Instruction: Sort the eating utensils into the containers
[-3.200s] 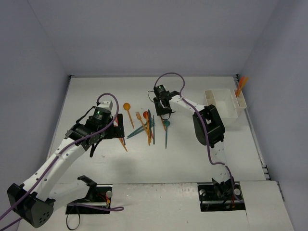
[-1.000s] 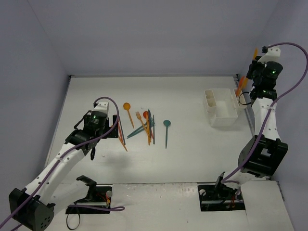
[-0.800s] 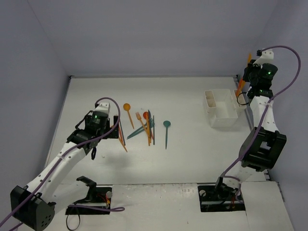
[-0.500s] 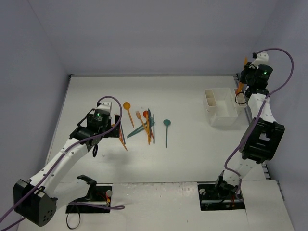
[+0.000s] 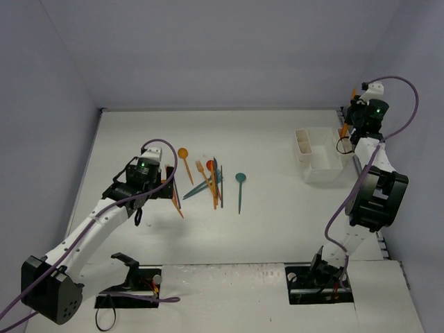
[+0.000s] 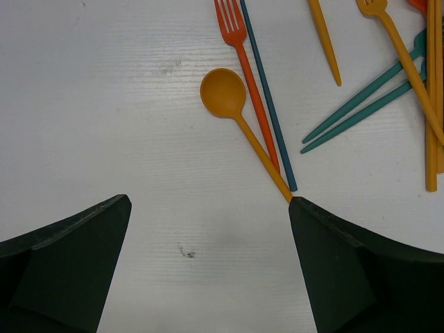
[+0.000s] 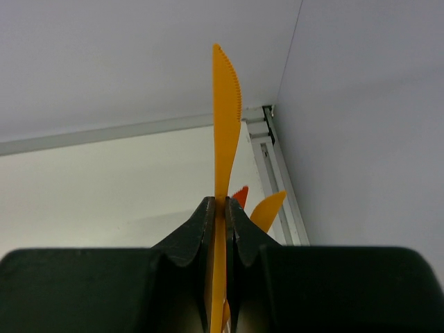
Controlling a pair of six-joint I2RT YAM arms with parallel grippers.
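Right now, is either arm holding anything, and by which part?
The right gripper clamps an orange knife by its handle, with the serrated blade sticking out past the jaws. The left gripper is open and holds nothing.

No text, label or number readable (any view).

White arms (image 5: 90, 227); black joints (image 5: 378, 198); purple cables (image 5: 166, 301).
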